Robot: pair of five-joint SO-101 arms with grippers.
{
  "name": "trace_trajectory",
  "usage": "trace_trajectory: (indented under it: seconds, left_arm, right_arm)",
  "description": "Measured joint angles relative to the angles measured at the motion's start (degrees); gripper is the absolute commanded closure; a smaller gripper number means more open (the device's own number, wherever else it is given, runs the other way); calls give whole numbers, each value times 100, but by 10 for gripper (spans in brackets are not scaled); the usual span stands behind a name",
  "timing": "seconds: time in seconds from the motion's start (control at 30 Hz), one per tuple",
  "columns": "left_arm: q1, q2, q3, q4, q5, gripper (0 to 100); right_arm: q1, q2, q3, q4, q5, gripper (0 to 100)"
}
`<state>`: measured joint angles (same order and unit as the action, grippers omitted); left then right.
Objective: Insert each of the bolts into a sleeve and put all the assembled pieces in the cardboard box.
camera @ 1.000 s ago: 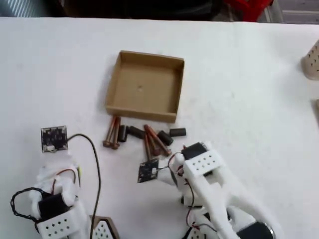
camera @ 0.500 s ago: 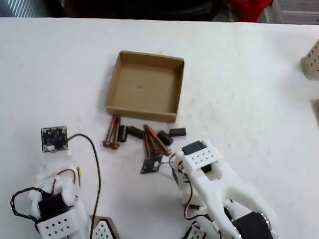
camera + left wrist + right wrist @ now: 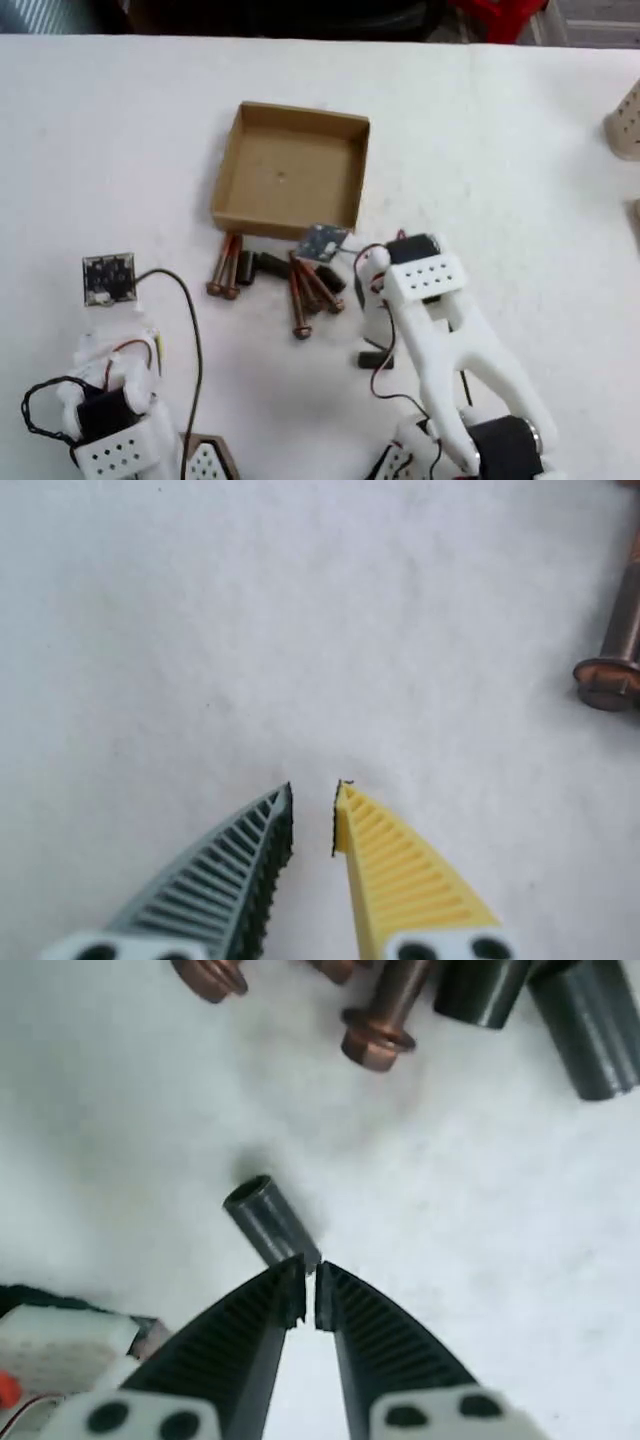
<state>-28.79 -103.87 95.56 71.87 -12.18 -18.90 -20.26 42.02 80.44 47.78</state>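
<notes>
Ahead of my left tool [image 3: 312, 820] the desk [image 3: 250, 630] lay bare, with one bolt [image 3: 612, 655] off at the edge. A lone sleeve [image 3: 268, 1220] lay right at my right tool's [image 3: 310, 1295] tips. Past it, beyond a strip of open desk, bolts [image 3: 385, 1020] and sleeves [image 3: 592, 1030] crowded the way to the box [image 3: 285, 225].

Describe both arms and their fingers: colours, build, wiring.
The left arm and right arm are white printed shells with perforated plates, black servos, and red and black wires. The left gripper has one grey and one yellow finger; the right gripper has two black ones. All are ribbed.
</notes>
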Motion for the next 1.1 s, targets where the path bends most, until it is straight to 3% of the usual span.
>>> trace_trajectory:
  seconds: [0.1, 0.27, 0.43, 0.67, 1.1]
  left_arm:
    - [0, 0, 0, 0, 0, 898]
    - [0, 0, 9, 0, 0, 898]
    - [0, 0, 9, 0, 0, 898]
    - [0, 0, 9, 0, 0, 898]
    - [0, 0, 9, 0, 0, 898]
  right_arm:
    - [26, -18, -290, 642, 229, 981]
    - [18, -835, -35, 756, 967, 943]
    - [-378, -2233, 1354, 316, 1240, 815]
    - [-853, -3736, 2708, -211, 1231, 826]
    - [-888, -2637, 3191, -1960, 1213, 829]
